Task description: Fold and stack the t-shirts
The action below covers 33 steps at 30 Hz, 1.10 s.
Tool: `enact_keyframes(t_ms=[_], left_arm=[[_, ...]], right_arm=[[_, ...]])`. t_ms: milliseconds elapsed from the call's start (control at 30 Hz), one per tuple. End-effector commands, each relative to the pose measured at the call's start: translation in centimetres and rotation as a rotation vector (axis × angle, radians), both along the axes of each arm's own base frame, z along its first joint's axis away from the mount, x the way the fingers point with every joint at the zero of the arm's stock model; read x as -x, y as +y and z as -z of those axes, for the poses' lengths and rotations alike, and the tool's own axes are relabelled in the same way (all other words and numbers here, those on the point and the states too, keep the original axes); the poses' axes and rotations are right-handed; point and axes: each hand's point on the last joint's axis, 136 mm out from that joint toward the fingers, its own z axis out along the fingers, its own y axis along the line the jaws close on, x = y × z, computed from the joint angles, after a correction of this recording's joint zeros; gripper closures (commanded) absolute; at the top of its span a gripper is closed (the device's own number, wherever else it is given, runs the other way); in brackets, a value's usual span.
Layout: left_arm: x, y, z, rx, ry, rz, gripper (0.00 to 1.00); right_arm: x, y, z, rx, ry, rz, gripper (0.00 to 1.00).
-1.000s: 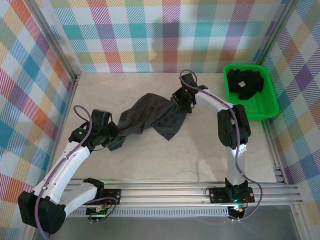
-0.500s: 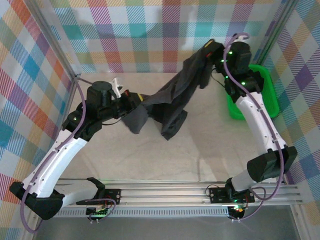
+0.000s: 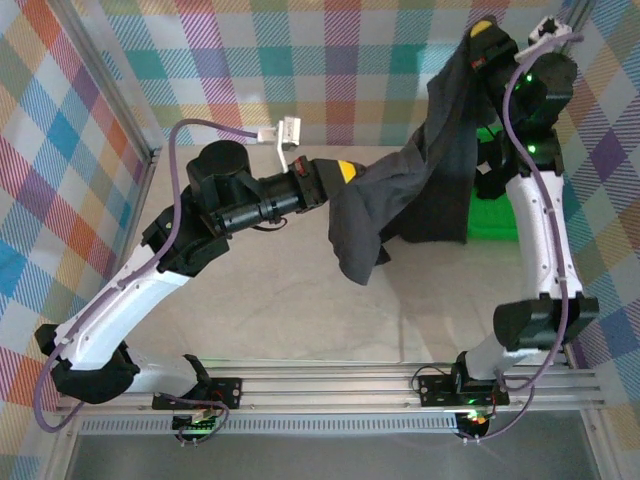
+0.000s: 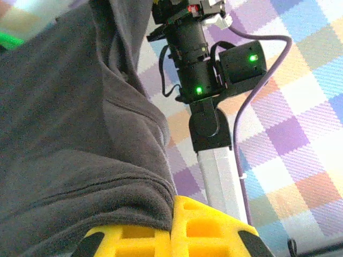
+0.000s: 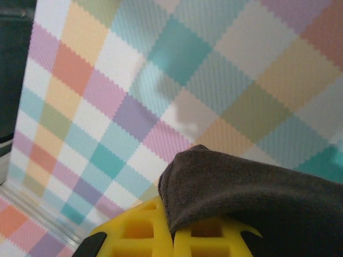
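Note:
One dark charcoal t-shirt (image 3: 420, 190) hangs in the air, stretched between both grippers above the table's back right. My left gripper (image 3: 345, 172) is shut on its lower left edge, and the cloth (image 4: 69, 134) bunches over the yellow fingers (image 4: 209, 230), pinched at the left gripper (image 4: 172, 227). High against the back wall, my right gripper (image 3: 483, 30) is shut on the shirt's upper corner. In the right wrist view, the t-shirt (image 5: 257, 193) drapes from the closed right gripper (image 5: 172, 235). A loose fold droops down to about mid-table.
The green bin (image 3: 497, 222) sits at the back right, partly hidden behind the right arm and the edge of the hanging shirt. Plaid walls enclose the back and both sides. The beige tabletop (image 3: 270, 300) lies below. The right arm (image 4: 199, 64) shows close in the left wrist view.
Both arms have lifted the shirt off the table. The right gripper rose high toward the back right corner, and the left gripper rose and moved right toward the centre.

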Motion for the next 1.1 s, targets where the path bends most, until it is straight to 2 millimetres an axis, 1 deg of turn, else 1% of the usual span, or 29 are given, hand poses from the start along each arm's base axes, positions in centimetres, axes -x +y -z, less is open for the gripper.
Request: enact_keyframes(t_ms=[0, 33, 67, 100, 133, 167, 200, 233, 267, 300, 333, 367, 400, 433, 467, 500, 533, 600, 633, 667, 767, 833, 900, 933, 1000, 1067], left_arm=[[-2.8, 4.4, 0.2, -0.027, 0.033, -0.236, 1.00], [-4.6, 6.4, 2.5, -0.063, 0.116, -0.343, 1.00], [-6.0, 8.5, 4.6, -0.091, 0.194, -0.437, 1.00], [-7.3, 11.0, 7.3, -0.114, 0.286, -0.533, 1.00], [-8.6, 13.2, 9.8, -0.124, 0.359, -0.605, 1.00], [-9.3, 15.4, 12.2, -0.135, 0.426, -0.677, 1.00], [-9.8, 18.0, 15.4, -0.145, 0.530, -0.767, 1.00], [-10.1, 20.5, 18.4, -0.152, 0.619, -0.836, 1.00], [-10.3, 22.3, 21.0, -0.158, 0.686, -0.881, 1.00], [-10.1, 24.4, 23.9, -0.168, 0.773, -0.939, 1.00], [-9.9, 26.5, 26.9, -0.172, 0.859, -0.989, 1.00], [-10.1, 27.5, 28.8, -0.167, 0.897, -0.997, 0.88], [-10.5, 28.4, 30.7, -0.159, 0.930, -0.997, 0.72], [-10.6, 28.9, 32.2, -0.175, 0.962, -0.986, 0.57], [-10.7, 29.0, 33.1, -0.203, 0.975, -0.963, 0.49], [-10.7, 28.9, 33.9, -0.255, 0.987, -0.935, 0.40], [-10.4, 28.8, 34.5, -0.310, 0.999, -0.904, 0.36], [-9.5, 28.2, 35.9, -0.363, 1.035, -0.846, 0.35], [-8.8, 28.0, 36.5, -0.379, 1.047, -0.824, 0.35], [-8.3, 27.8, 37.0, -0.385, 1.054, -0.806, 0.35], [-7.0, 26.5, 38.1, -0.352, 1.067, -0.738, 0.41], [-6.7, 25.1, 38.3, -0.344, 1.054, -0.694, 0.46], [-6.7, 23.5, 38.4, -0.371, 1.032, -0.649, 0.47], [-6.8, 22.6, 38.6, -0.392, 1.020, -0.619, 0.48], [-6.7, 21.1, 39.1, -0.447, 1.013, -0.574, 0.50], [-6.2, 20.6, 40.1, -0.528, 1.026, -0.554, 0.51]], right_arm=[[-3.9, 4.3, 2.0, 0.010, 0.017, -0.190, 1.00], [-5.3, 5.8, 3.6, 0.016, 0.056, -0.237, 1.00], [-6.4, 7.3, 4.8, 0.028, 0.083, -0.279, 1.00], [-7.7, 9.4, 6.6, 0.048, 0.118, -0.330, 1.00], [-8.9, 11.6, 8.9, 0.071, 0.166, -0.381, 1.00], [-9.7, 13.7, 10.9, 0.093, 0.219, -0.431, 1.00], [-10.5, 16.2, 13.3, 0.120, 0.269, -0.491, 1.00], [-11.1, 18.6, 15.7, 0.145, 0.316, -0.546, 0.96], [-11.4, 20.4, 17.7, 0.163, 0.358, -0.581, 0.86], [-11.6, 22.3, 20.2, 0.178, 0.409, -0.619, 0.71], [-11.7, 23.7, 22.5, 0.188, 0.456, -0.650, 0.58], [-11.5, 24.7, 24.3, 0.195, 0.503, -0.671, 0.51], [-11.2, 25.5, 26.1, 0.210, 0.550, -0.688, 0.48], [-10.5, 26.0, 27.4, 0.233, 0.592, -0.699, 0.46], [-9.8, 26.3, 28.3, 0.258, 0.627, -0.707, 0.45], [-8.9, 26.4, 28.9, 0.284, 0.661, -0.710, 0.45], [-7.9, 26.4, 29.1, 0.306, 0.683, -0.713, 0.45], [-6.1, 25.8, 30.4, 0.339, 0.724, -0.687, 0.45], [-5.1, 24.9, 30.8, 0.338, 0.732, -0.651, 0.44], [-4.1, 23.8, 32.1, 0.330, 0.767, -0.613, 0.44], [0.1, 19.9, 35.7, 0.345, 0.878, -0.504, 0.49], [3.3, 17.1, 38.7, 0.355, 0.972, -0.427, 0.52], [6.4, 14.3, 41.4, 0.352, 1.057, -0.346, 0.54], [8.0, 13.0, 43.2, 0.343, 1.108, -0.315, 0.55], [11.0, 10.5, 45.1, 0.323, 1.185, -0.256, 0.54], [13.7, 7.8, 46.8, 0.284, 1.266, -0.175, 0.53]])
